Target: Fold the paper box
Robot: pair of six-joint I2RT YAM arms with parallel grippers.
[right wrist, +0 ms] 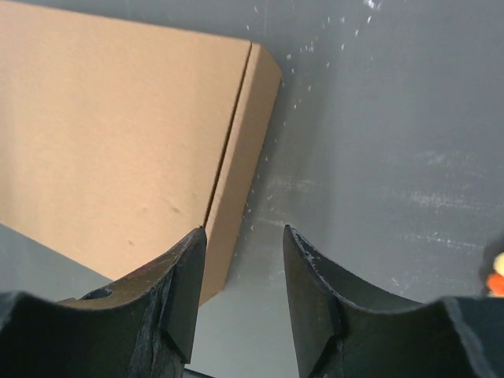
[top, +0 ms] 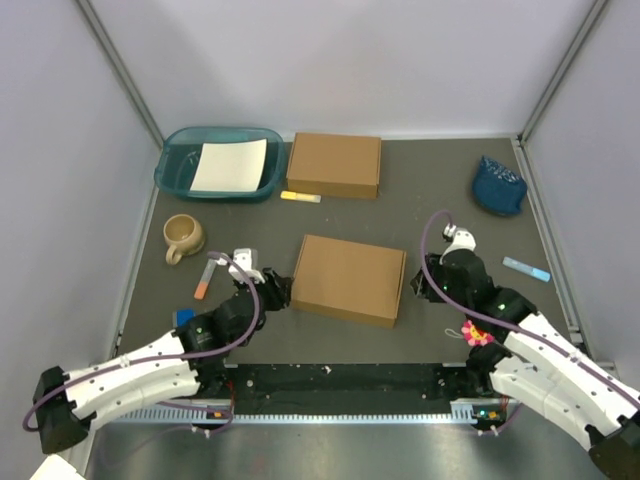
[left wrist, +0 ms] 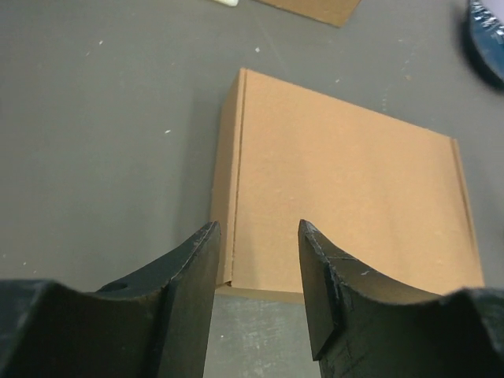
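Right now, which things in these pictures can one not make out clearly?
Top view: whether the left gripper touches the paper box; its wrist covers the fingertips.
Left wrist view: the dark blue object, blurred and cut by the right edge.
Right wrist view: the box's left part, cut by the frame edge.
Top view: the small yellow item, too small to identify.

The paper box (top: pixel 348 280) is a plain brown cardboard mailer, shallow and rectangular, folded shut with its lid down and flaps tucked in. It lies flat at the centre of the top view, turned slightly clockwise, long sides running left to right.
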